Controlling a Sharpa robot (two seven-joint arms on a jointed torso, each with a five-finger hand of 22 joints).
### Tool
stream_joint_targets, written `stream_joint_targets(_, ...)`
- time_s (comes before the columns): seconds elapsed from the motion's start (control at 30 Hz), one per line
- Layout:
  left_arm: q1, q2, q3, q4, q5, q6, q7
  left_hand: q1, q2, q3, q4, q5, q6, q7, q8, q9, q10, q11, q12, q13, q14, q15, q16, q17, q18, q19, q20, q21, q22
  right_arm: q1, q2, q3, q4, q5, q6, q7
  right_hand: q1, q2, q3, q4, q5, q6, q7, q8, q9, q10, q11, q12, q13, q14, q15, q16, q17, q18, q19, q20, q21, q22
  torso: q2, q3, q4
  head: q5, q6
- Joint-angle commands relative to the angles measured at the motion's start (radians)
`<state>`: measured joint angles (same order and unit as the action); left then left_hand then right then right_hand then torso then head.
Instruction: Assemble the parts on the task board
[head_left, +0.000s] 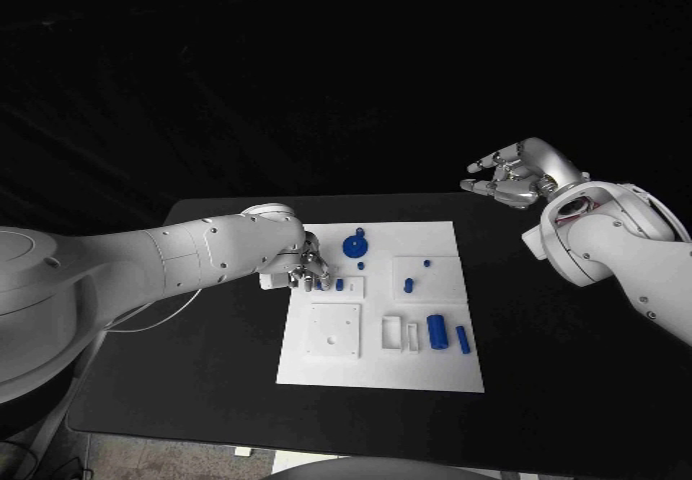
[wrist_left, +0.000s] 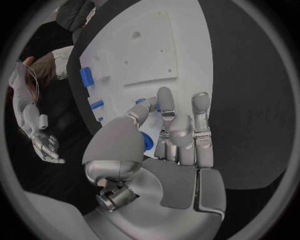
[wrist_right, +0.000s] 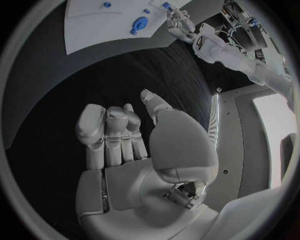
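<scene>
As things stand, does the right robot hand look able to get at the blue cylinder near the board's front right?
Probably yes. The right robot hand hovers off the task board, holding nothing, and nothing lies between it and the blue cylinder. The left robot hand works at the board's opposite edge.

A black table (head_left: 562, 340) stands against a dark surround.

The black table (head_left: 548, 340) carries the white task board (head_left: 325, 372) (lying flat, centred).
</scene>
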<state>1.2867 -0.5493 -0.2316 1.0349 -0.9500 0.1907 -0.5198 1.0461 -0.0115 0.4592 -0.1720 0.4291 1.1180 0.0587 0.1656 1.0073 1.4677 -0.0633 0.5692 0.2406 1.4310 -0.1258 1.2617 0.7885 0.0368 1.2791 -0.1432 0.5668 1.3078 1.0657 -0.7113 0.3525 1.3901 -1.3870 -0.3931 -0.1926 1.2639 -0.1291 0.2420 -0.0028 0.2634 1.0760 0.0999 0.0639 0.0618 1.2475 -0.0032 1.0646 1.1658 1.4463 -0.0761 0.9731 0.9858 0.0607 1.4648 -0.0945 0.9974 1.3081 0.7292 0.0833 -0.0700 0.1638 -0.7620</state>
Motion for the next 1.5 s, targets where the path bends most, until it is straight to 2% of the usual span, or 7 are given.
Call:
stream_joint_targets(0.03,-0.015,0.007,-0.008,0.003,0.008,0.054,0.002,0.023,0.008,0.035,-0.030,0.006,0.079,-0.073,0.004,0.002,0.046,-0.008,-0.002,-0.002,0.000,-0.002,0.008,0.004,0.006,-0.005,0.002,0.003,0.017,-0.001,0.001,0.001,0.000,-0.001,0.011,0.004,0.002,0.001,0.004,0.000,0.004,0.002,0.000,-0.002,0.000,-0.002,0.000,-0.004,0.001,-0.001,0.002,-0.007,0.001,0.012,0.029,0.003,-0.002,0.130,0.000,0.0007,-0.0002,-0.001,-0.001)
stream_joint_targets(0.3,-0.015,0.013,-0.008,-0.001,-0.011,0.065,-0.002,0.023,0.008,0.035,-0.030,0.006,0.079,-0.073,0.004,0.002,0.046,-0.008,-0.002,-0.002,0.000,-0.002,0.008,0.004,0.006,-0.005,0.002,0.003,0.017,-0.001,0.001,0.001,0.000,-0.001,0.010,0.004,0.002,0.001,0.004,0.000,0.004,0.002,0.000,-0.002,0.000,-0.002,0.000,-0.004,0.001,-0.001,0.002,-0.007,0.001,0.012,0.029,0.003,-0.002,0.130,0.000,0.0008,0.0009,-0.002,-0.001)
stream_joint_targets(0.67,-0.015,0.037,-0.008,-0.029,-0.024,0.083,-0.012,0.024,0.008,0.035,-0.029,0.003,0.077,-0.072,0.004,0.003,0.046,-0.008,-0.002,-0.004,-0.001,-0.002,0.007,0.004,0.007,-0.006,0.003,0.004,0.017,-0.001,0.003,0.001,-0.001,-0.001,0.009,0.005,0.002,0.001,0.005,-0.002,0.004,0.002,0.000,-0.002,0.000,-0.002,0.000,-0.003,0.001,-0.001,0.002,-0.006,0.001,0.012,0.029,0.003,-0.002,0.130,0.000,0.0013,0.0000,-0.001,-0.002)
stream_joint_targets(0.9,-0.015,0.048,-0.008,-0.044,-0.024,0.083,-0.016,0.023,0.009,0.035,-0.028,0.001,0.076,-0.072,0.004,0.004,0.046,-0.008,-0.002,-0.004,-0.001,-0.002,0.006,0.004,0.007,-0.006,0.002,0.004,0.017,-0.002,0.006,0.001,-0.002,-0.001,0.008,0.005,0.002,0.001,0.005,-0.002,0.004,0.002,0.000,-0.002,0.000,-0.002,0.000,-0.003,0.001,-0.001,0.002,-0.006,0.001,0.012,0.029,0.003,-0.002,0.130,0.000,0.0006,0.0017,-0.001,-0.002)
stream_joint_targets(1.1,-0.016,0.052,-0.008,-0.051,-0.012,0.080,-0.017,0.014,0.010,0.020,-0.011,-0.023,0.073,-0.072,-0.006,-0.006,0.045,-0.005,-0.003,-0.003,-0.004,-0.003,0.002,-0.001,0.005,-0.008,0.002,0.002,0.016,-0.003,0.006,0.001,-0.003,-0.001,0.007,0.005,0.002,0.001,0.005,-0.002,0.004,0.002,0.000,-0.002,0.000,-0.002,0.000,-0.003,0.001,-0.001,0.002,-0.006,0.001,0.012,0.029,0.003,-0.002,0.130,0.000,-0.0002,0.0018,-0.002,-0.002)
stream_joint_targets(1.33,-0.016,0.055,-0.008,-0.062,0.000,0.064,-0.005,0.001,-0.026,-0.030,0.032,-0.050,0.086,-0.079,-0.031,-0.056,0.046,-0.007,-0.003,-0.002,-0.003,-0.004,-0.001,-0.009,-0.001,-0.003,0.001,-0.007,0.014,-0.005,0.005,0.001,-0.003,-0.001,0.007,0.005,0.002,0.001,0.005,-0.002,0.004,0.002,0.000,-0.002,0.000,-0.002,0.000,-0.003,0.001,-0.001,0.002,-0.006,0.001,0.012,0.029,0.003,-0.002,0.130,0.000,-0.0009,0.0014,-0.003,-0.002)
stream_joint_targets(1.5,-0.016,0.056,-0.008,-0.068,0.003,0.056,-0.001,0.005,-0.035,-0.041,0.046,-0.061,0.088,-0.080,-0.032,-0.067,0.045,-0.008,-0.004,-0.003,-0.003,-0.004,-0.002,-0.011,-0.002,-0.001,0.000,-0.011,0.015,-0.005,0.005,0.001,-0.003,-0.001,0.007,0.005,0.002,0.001,0.005,-0.002,0.004,0.002,0.000,-0.002,0.000,-0.002,0.000,-0.003,0.001,-0.001,0.002,-0.006,0.001,0.012,0.029,0.003,-0.002,0.130,0.000,-0.0009,0.0017,-0.003,-0.001)
